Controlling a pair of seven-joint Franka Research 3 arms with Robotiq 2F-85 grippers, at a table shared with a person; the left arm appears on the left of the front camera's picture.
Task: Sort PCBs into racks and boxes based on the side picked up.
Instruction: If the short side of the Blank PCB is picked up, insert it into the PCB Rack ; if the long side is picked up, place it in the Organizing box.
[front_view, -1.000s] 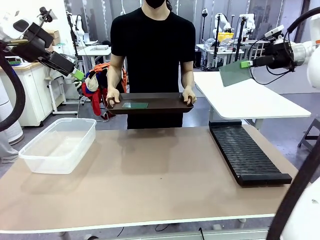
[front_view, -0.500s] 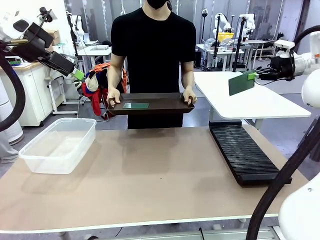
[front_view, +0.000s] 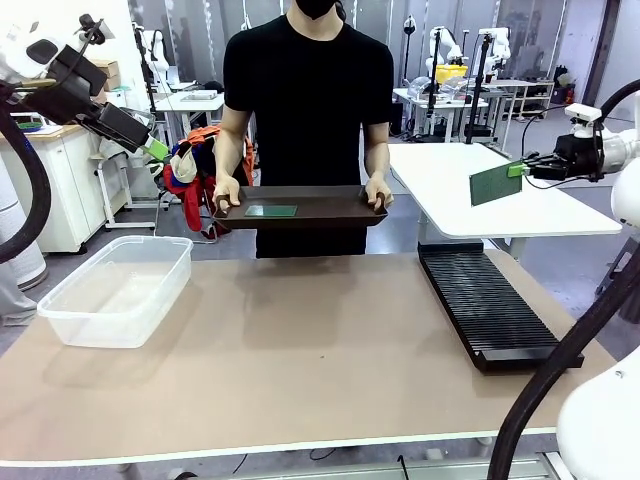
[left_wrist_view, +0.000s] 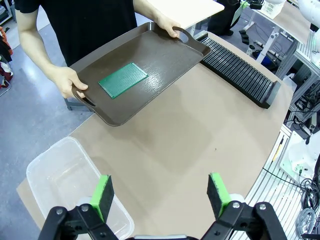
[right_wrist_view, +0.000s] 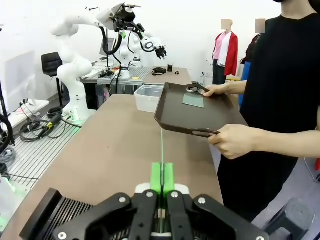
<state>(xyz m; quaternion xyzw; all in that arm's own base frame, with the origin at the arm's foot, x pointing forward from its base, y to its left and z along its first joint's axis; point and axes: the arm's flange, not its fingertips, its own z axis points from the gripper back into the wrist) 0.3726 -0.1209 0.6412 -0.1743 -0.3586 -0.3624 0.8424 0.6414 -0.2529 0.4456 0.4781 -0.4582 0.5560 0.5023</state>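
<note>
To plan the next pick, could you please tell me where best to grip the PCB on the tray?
Probably from above, pinching across its short width: the PCB lies flat on the tray, with bare tray all round.

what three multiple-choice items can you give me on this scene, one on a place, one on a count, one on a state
1. The free PCB lies:
A. on the tray held by the person
B. in the box
C. in the rack

2. Green PCBs in the front view number:
A. one
B. two
C. four

3. The right gripper is:
A. open above the box
B. shut on the tray's handle
C. shut on the second PCB

Answers:
1 A, the board lies flat on the tray between the person's hands.
2 B, one is on the tray and one is in the right gripper.
3 C, its green pads pinch the board's edge in the air.
</note>
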